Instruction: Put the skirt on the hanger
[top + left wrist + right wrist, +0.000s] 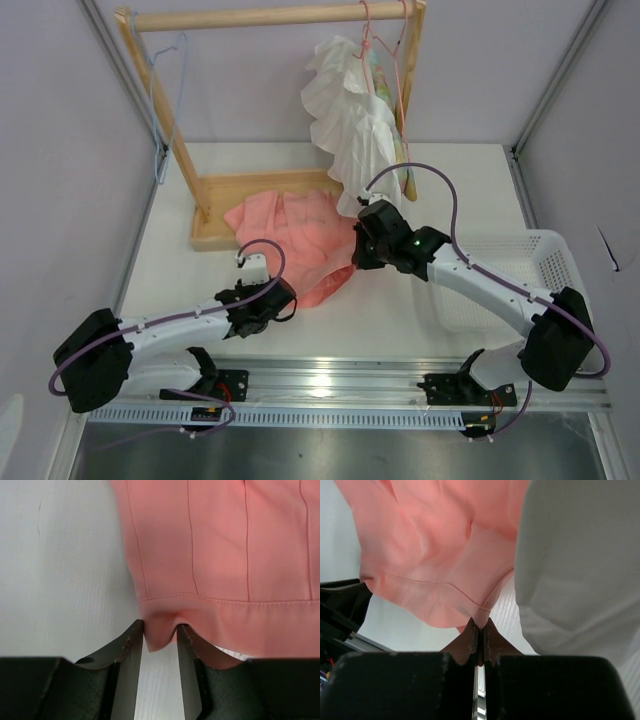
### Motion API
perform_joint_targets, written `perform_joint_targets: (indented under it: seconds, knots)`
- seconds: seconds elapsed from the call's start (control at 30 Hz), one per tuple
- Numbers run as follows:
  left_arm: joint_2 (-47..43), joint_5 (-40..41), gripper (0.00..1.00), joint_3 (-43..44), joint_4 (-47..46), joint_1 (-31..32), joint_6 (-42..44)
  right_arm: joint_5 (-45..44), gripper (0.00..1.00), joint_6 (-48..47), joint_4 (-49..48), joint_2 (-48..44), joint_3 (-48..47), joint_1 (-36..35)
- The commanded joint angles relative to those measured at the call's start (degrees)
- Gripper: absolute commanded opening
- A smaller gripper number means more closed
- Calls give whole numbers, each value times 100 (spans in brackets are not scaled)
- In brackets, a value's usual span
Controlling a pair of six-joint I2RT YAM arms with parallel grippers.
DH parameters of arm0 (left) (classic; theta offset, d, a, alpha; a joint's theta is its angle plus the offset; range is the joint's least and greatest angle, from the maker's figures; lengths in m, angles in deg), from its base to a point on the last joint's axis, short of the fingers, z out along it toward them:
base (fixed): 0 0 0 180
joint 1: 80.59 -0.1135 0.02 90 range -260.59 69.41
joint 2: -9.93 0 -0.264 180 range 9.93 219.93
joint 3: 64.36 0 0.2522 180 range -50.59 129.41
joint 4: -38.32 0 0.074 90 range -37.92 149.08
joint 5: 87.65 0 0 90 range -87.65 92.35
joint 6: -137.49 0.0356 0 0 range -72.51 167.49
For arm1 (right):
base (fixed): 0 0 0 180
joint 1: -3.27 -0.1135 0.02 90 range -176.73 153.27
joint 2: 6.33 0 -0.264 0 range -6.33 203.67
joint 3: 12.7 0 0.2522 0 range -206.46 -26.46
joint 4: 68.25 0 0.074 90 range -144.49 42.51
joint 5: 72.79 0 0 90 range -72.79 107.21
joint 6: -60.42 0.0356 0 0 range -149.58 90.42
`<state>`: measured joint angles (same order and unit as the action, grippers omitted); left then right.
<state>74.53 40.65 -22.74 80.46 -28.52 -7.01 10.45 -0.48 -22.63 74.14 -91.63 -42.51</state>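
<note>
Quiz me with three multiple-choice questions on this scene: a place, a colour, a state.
1. Where is the blue hanger? A) on the rail B) in the basket C) on the table
2. What colour is the skirt? A) white B) pink C) green
3. How is the right gripper? A) wide open B) shut on the skirt C) holding the hanger
Answers: 1 A, it hangs from the rail; 2 B, the fabric is salmon pink; 3 B, its fingers pinch the hem.
</note>
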Motion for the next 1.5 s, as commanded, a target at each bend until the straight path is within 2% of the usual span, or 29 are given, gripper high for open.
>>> perform_joint_targets:
  seconds: [0.0,0.47,0.57,0.8,1.23,1.47]
  knots:
    - [263,529,39,299,229,154,-324,175,0,-229,-206,48,-391,139]
    - [545,626,45,475,36,461,124,518,0,-441,-206,188,-629,456]
    - [624,591,49,440,36,549,63,571,0,-467,-206,215,-681,509]
    - [633,730,52,413,264,576,-236,615,0,-502,-189,259,-752,588]
    - [616,555,56,405,281,734,-228,773,0,-528,-180,294,-849,684]
    - [685,730,58,527,457,708,-350,835,0,-484,-197,312,-892,693]
